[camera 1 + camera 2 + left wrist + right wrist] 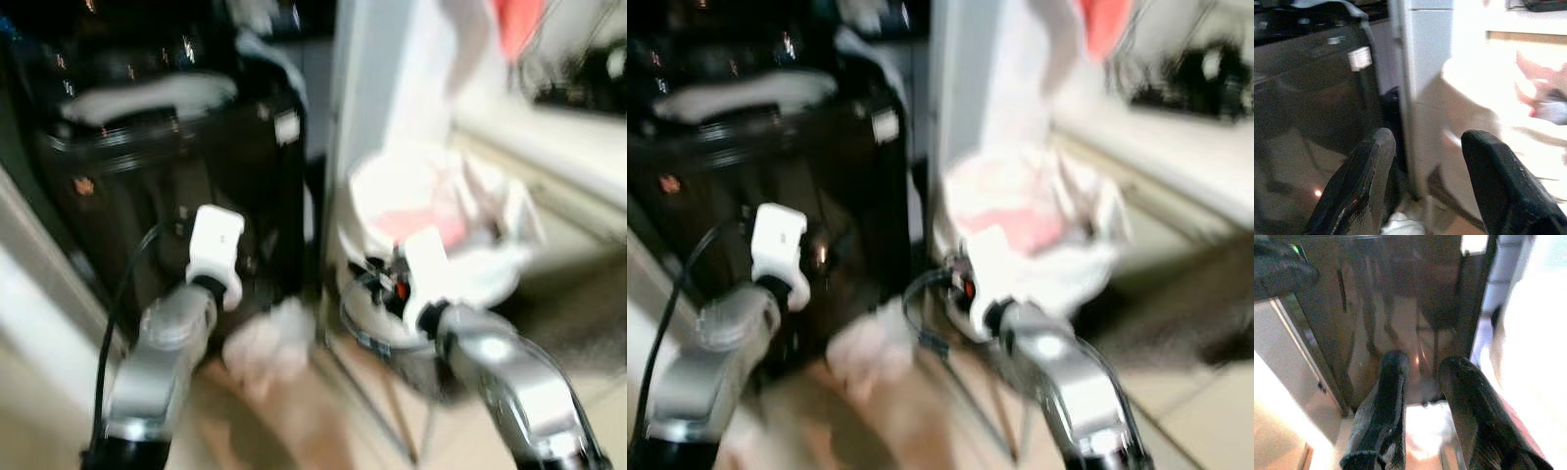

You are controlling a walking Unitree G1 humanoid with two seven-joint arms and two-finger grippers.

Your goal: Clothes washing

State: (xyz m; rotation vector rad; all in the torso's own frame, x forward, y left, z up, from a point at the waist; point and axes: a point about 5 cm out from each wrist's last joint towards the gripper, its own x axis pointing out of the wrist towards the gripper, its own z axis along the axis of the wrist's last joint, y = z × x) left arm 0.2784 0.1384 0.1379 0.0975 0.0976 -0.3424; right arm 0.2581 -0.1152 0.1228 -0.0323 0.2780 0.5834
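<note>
A dark washing machine fills the upper left of the frame, with a white basket of laundry at centre right. A pale cloth lies on the floor at lower centre. The left end effector and right end effector both hang with fingers parted, empty.

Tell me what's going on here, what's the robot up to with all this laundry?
The picture is blurred, so the robot is probably moving. It stands before a dark washing machine, with a basket of white and pink clothes to its right and a pale garment lying on the floor between them. Both grippers are open and hold nothing: the left gripper points at the machine's edge, and the right gripper hangs above the floor in front of it.
</note>
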